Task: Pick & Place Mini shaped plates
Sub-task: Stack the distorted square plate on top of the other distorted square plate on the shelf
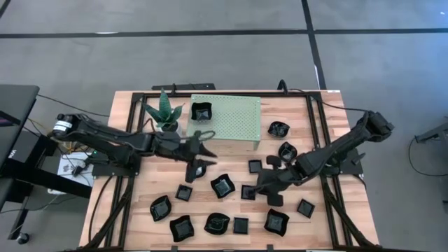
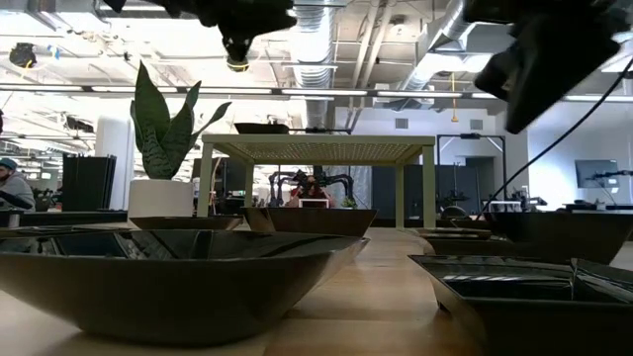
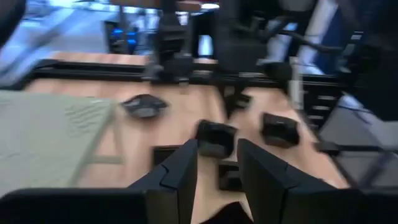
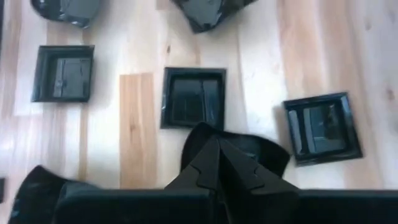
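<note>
Several glossy black mini plates, square and lobed, lie on the wooden table (image 1: 140, 210): a square one (image 4: 194, 98), another square one (image 4: 322, 127) and a lobed one (image 1: 222, 185) among them. My right gripper (image 4: 209, 144) hangs over the table's right middle, shut and empty above a lobed plate (image 4: 261, 152), also seen as a dark shape (image 1: 274, 199). My left gripper (image 3: 217, 163) stands open above the table just in front of the green stand, nothing between its fingers (image 1: 205, 150). My right gripper holds nothing between its two shut fingers. The fingers slant down from above, coming from the table's right. The lobed plate lies under the fingertips and rests on the wood.
A pale green perforated stand (image 1: 227, 119) sits at the far middle with one black plate (image 1: 201, 110) on top. A potted plant (image 1: 164, 112) stands left of it. Black frame rails (image 1: 315, 140) run along the table's sides. More plates (image 1: 182, 227) crowd the near edge.
</note>
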Robot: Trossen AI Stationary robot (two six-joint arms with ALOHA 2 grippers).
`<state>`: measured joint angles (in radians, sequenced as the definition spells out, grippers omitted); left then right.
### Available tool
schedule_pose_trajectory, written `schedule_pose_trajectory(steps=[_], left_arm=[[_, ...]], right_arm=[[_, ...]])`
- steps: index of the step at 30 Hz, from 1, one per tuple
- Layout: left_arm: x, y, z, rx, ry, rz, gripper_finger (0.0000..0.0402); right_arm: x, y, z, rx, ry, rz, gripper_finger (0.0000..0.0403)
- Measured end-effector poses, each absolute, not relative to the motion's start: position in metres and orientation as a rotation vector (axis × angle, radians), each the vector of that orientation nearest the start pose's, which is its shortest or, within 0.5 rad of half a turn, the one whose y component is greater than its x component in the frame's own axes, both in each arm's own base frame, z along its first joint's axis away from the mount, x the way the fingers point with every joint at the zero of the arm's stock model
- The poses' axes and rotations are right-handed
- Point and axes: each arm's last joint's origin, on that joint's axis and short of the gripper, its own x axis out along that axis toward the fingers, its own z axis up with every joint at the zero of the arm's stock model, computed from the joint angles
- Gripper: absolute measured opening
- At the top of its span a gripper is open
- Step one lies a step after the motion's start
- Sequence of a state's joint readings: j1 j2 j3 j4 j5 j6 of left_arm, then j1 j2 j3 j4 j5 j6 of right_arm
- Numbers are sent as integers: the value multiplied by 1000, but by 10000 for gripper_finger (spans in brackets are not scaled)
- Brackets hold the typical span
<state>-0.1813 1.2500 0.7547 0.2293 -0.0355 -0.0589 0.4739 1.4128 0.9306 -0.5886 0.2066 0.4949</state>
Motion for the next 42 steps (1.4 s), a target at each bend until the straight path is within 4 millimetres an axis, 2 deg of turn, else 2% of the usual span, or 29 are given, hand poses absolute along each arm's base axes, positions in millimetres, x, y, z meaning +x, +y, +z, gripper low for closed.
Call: schedule_pose_trajectory(steps=[5, 10, 13, 17, 20, 23, 27, 36, 39, 42], left_arm=[[275, -62, 253, -17, 311, -176, 115], [277, -63, 249, -10, 325, -159, 115], [277, -63, 250, -10, 324, -156, 115], [277, -63, 250, -12, 320, -156, 115], [277, -63, 250, -13, 317, -156, 115], [277, -63, 251, -14, 313, -156, 115], [277, -63, 251, -15, 310, -156, 115], [277, -63, 252, -16, 303, -157, 115], [277, -63, 252, -17, 300, -157, 115], [277, -63, 252, -17, 295, -157, 115]], right_arm=[[244, 118, 216, 148, 1071, 25, 14], [253, 129, 197, 173, 1133, 100, 71], [257, 132, 180, 152, 1210, 89, 113], [258, 135, 166, 151, 1266, 59, 162], [257, 140, 160, 141, 1289, 63, 187], [256, 143, 155, 126, 1306, 67, 195], [254, 147, 151, 111, 1326, 67, 165], [255, 140, 152, 109, 1345, 37, 13], [257, 140, 156, 106, 1336, 45, 15], [261, 143, 170, 90, 1327, 77, 11]])
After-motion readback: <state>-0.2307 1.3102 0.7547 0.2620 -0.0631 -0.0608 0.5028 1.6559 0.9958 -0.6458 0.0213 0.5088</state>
